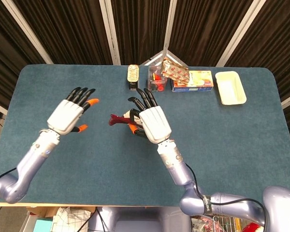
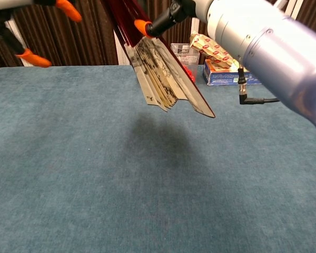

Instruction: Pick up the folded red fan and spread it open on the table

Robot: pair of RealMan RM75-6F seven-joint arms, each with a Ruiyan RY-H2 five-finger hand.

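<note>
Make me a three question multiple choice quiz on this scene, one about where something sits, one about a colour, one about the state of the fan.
1. Where is the cream tray?
A. far right of the table
B. near left corner
C. under the left hand

2. What colour is the table cover?
A. yellow
B. blue-teal
C. white

3. What state is the red fan in?
A. flat on the table, fully spread
B. held above the table by the right hand, mostly folded
C. held by the left hand

Answers: 1 A, it lies near the far right edge. 2 B, the head view shows teal cloth. 3 B, its shadow falls below it, and the left hand holds nothing.
</note>
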